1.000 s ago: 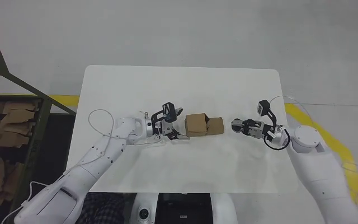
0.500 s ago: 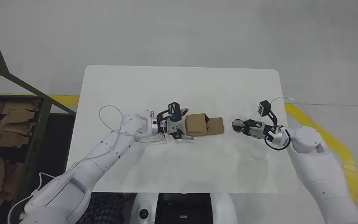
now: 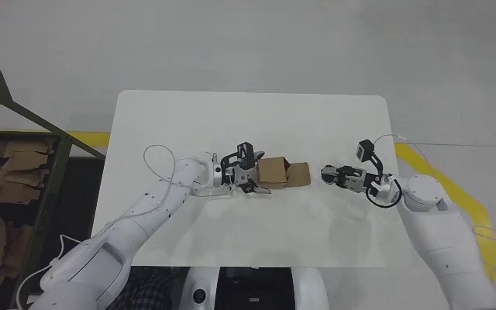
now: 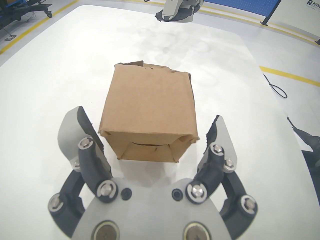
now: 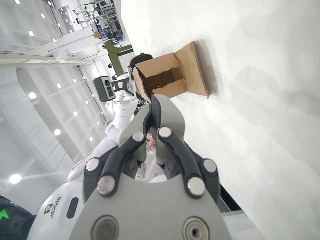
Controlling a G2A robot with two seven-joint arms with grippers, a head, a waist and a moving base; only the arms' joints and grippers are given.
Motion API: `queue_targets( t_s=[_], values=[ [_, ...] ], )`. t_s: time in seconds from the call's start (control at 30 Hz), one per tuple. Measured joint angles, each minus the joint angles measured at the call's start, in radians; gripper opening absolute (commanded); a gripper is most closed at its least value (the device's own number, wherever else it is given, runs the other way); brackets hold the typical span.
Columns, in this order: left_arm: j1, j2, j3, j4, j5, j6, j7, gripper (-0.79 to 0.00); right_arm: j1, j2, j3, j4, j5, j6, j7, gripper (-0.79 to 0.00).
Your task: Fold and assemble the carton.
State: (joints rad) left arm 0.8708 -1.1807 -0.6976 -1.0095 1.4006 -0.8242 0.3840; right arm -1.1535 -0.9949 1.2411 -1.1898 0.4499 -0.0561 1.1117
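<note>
The carton (image 3: 283,173) lies on its side mid-table (image 3: 194,124), where the left gripper (image 3: 253,184), fingers spread either side of its closed end, should clamp both walls squarely, letting the right gripper (image 3: 327,172), pinched together empty nearby, fold the open flaps.

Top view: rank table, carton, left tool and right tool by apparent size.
1. Table
2. Carton
3. Left tool and right tool: these look about alike, so they are not ranked against each other.

Left hand (image 4: 148,113) agape — right hand (image 5: 153,98) tight-fingered.
</note>
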Motion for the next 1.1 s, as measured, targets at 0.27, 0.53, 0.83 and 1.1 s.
queue_targets(
  t_s=[0.27, 0.53, 0.83, 1.1],
  values=[
    [-0.001, -0.008, -0.009, 0.012, -0.025, 0.002, -0.013, -0.132, 0.002, -0.001, -0.003, 0.004, 0.001, -0.002, -0.001, -0.785],
    [-0.005, -0.016, -0.015, 0.021, -0.051, -0.022, -0.030, -0.194, 0.002, -0.002, -0.004, 0.006, 0.002, -0.001, 0.000, -0.785],
    [-0.002, -0.018, -0.032, 0.020, -0.073, -0.049, -0.034, -0.252, 0.005, -0.003, -0.006, 0.009, 0.002, -0.005, 0.001, -0.785],
    [0.006, -0.015, -0.053, 0.007, -0.079, -0.061, -0.029, -0.249, 0.009, -0.004, -0.009, 0.013, 0.001, -0.004, 0.002, -0.785]
  ],
)
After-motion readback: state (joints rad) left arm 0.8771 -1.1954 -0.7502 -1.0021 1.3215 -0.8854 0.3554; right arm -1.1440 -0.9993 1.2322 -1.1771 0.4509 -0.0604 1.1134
